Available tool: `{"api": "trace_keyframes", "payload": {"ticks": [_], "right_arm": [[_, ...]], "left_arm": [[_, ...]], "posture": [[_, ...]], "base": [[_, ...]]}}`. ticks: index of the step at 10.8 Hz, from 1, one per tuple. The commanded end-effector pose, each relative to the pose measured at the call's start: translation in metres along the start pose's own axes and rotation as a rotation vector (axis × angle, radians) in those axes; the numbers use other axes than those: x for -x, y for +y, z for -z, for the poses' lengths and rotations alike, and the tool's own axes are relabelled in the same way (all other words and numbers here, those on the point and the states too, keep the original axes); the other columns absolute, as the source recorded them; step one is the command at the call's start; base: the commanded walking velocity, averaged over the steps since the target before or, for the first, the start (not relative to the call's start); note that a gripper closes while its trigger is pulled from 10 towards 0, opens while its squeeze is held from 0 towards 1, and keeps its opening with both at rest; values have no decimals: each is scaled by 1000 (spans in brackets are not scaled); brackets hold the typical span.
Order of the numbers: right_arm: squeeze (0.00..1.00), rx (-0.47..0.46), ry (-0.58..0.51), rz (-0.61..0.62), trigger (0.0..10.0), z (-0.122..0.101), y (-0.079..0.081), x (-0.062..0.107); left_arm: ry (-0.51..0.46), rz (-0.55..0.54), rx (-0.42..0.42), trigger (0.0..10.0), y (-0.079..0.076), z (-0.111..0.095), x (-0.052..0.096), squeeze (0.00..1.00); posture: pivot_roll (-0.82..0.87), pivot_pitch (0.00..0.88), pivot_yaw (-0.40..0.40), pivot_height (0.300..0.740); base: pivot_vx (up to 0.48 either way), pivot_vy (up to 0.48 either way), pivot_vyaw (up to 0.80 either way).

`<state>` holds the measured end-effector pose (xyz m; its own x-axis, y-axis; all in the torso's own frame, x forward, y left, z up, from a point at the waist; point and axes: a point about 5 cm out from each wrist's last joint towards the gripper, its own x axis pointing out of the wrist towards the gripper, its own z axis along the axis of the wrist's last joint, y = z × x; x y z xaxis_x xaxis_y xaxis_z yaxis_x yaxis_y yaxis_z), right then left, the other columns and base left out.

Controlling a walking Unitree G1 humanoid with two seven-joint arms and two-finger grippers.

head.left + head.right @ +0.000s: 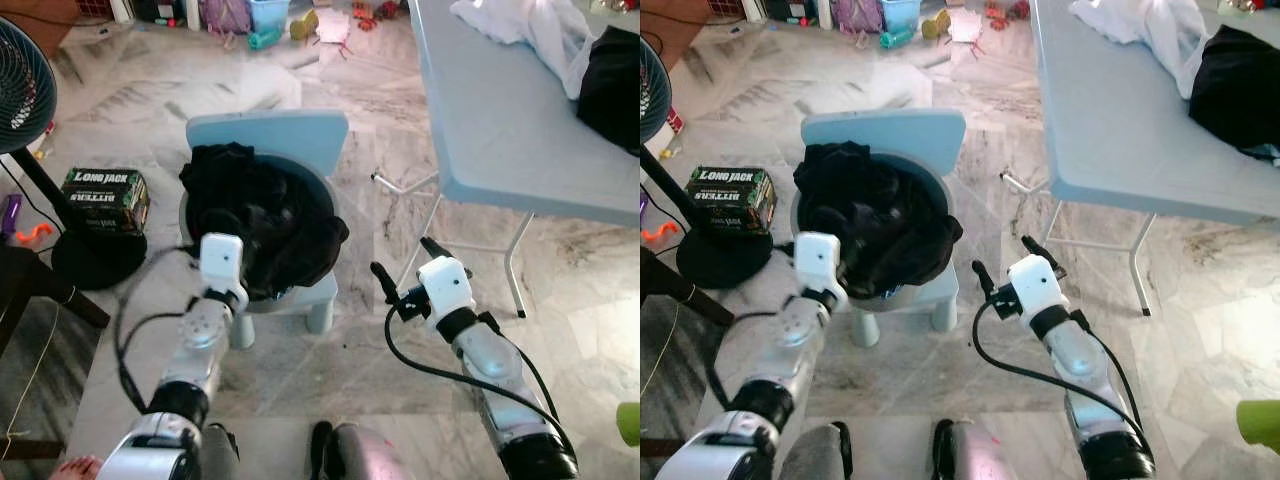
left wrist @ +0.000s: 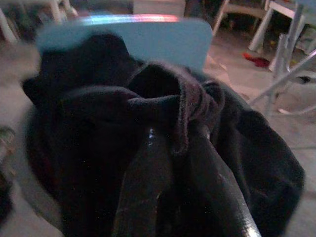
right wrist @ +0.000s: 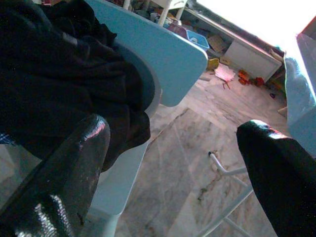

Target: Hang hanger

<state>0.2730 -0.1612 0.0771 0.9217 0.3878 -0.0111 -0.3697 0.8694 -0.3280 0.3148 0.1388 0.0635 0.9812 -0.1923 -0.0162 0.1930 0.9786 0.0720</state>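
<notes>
Fingers of the left gripper [image 2: 173, 163] close on the black clothes [image 1: 262, 218] heaped in the tub on the chair [image 1: 275, 135] — probably lifting them; right gripper [image 1: 405, 262] waits spread.

A green beer carton [image 1: 106, 197] is sitting on the floor well off to the left of my jaws, beside a fan's black base [image 1: 97, 258]. Toys [image 1: 290, 25] are lying scattered far ahead.

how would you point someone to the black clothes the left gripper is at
Find the small light blue chair on the marble floor, left of the folding table. The black clothes are heaped in a round tub on its seat, under the left gripper, unlike the white and black garments lying on the table.
</notes>
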Motion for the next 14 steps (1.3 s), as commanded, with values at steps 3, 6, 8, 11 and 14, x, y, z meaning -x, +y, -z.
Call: {"api": "trace_keyframes", "payload": {"ticks": [3, 6, 8, 11, 14], "right_arm": [[0, 1, 15, -13, 10000, 4, 4, 1], [0, -1, 14, -11, 10000, 5, 3, -1], [0, 0, 13, -11, 10000, 6, 4, -1], [0, 3, 24, -15, 10000, 8, 5, 0], [0, 6, 24, -22, 10000, 8, 5, -2]], "left_arm": [[-127, 39, -288, 0, 4, -15, 10, 0], [-241, 68, -519, 0, 5, -30, 17, 0], [-157, 23, -461, 78, 13, -16, 23, 0], [396, -60, -76, 3294, 20, 67, 61, 0], [364, -86, -38, 0, 31, 57, 64, 0]], "posture": [[20, 173, -126, 740], [33, 175, -128, 740], [31, 173, -128, 740], [38, 181, -130, 740], [45, 183, -130, 740]], "base": [[0, 0, 0], [0, 0, 0], [0, 0, 0], [0, 0, 0], [0, 0, 0]]}}
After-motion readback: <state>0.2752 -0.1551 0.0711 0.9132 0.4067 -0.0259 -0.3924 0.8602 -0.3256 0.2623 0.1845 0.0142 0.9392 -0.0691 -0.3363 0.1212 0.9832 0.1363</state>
